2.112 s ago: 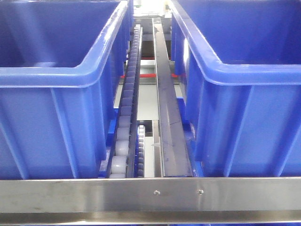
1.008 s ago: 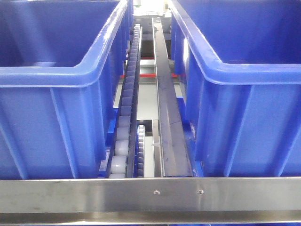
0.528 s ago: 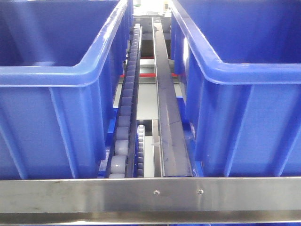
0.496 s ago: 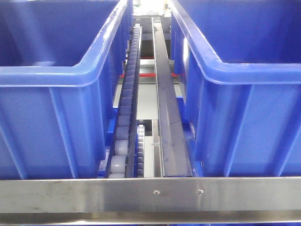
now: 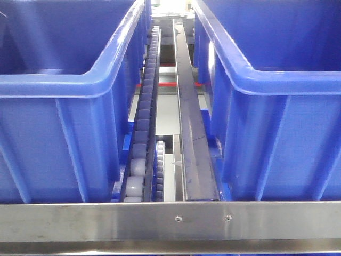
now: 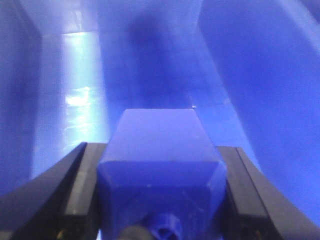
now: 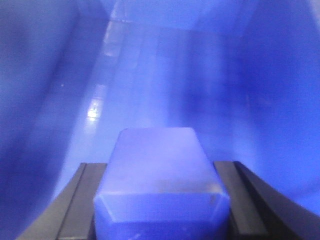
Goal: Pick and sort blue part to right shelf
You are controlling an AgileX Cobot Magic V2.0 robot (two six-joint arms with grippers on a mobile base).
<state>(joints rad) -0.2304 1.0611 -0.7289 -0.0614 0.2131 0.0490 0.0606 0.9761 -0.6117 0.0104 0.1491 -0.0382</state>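
Observation:
In the right wrist view, my right gripper (image 7: 161, 220) is shut on a blue part (image 7: 159, 175), a pale-blue block with sloped shoulders. Its near end is cut off by the frame edge. The black fingers (image 7: 82, 205) press both of its sides over the floor of a blue bin (image 7: 150, 60). In the left wrist view, my left gripper (image 6: 161, 210) is shut on a similar blue block (image 6: 159, 155) that has a small round knob (image 6: 162, 228) at its near end. It is also inside a blue bin (image 6: 75, 75). Only a bit of my left gripper shows in the front view, at the left edge.
Two large blue bins stand side by side, the left bin (image 5: 69, 85) and the right bin (image 5: 282, 80). Between them run a roller track (image 5: 143, 128) and a dark metal rail (image 5: 189, 128). A steel bar (image 5: 170, 218) crosses the front edge.
The front view has shifted very slightly; a bit of my left gripper has come into view at its left edge.

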